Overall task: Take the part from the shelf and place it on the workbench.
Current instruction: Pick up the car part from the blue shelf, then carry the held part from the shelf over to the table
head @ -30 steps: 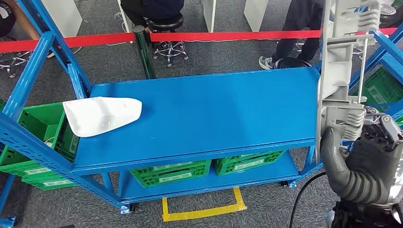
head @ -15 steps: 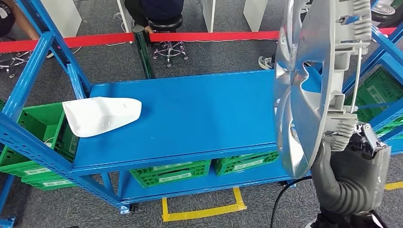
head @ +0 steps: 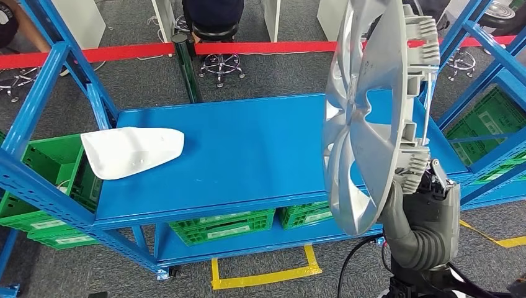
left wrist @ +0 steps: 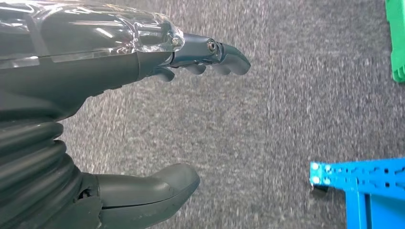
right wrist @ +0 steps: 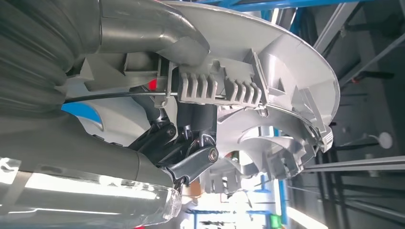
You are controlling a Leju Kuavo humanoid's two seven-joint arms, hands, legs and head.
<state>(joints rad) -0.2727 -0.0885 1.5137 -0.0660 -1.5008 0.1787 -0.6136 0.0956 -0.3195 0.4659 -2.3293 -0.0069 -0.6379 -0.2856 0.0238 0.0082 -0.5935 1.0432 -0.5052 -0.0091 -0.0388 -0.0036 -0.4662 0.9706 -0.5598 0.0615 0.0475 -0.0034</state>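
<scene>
The part is a large silver wheel cover (head: 366,112) with spokes and clips on its back. My right hand (head: 422,198) grips its lower rim and holds it upright, at an angle, over the right end of the blue workbench top (head: 248,149). In the right wrist view the dark fingers (right wrist: 188,143) clamp the wheel cover's (right wrist: 267,67) rim by its ribbed clips. My left hand (left wrist: 143,119) hangs over grey carpet, with fingers and thumb apart and nothing between them.
A white curved panel (head: 131,151) lies at the left end of the bench top. Green crates (head: 223,226) sit on the lower shelf, and more at left (head: 37,167). Blue shelf frames (head: 490,56) stand at right. A red barrier tape (head: 260,47) and a stool (head: 217,37) lie behind.
My right hand has carried the wheel cover leftward over the bench end, and it has turned so its spoked face shows. The white panel has stayed put.
</scene>
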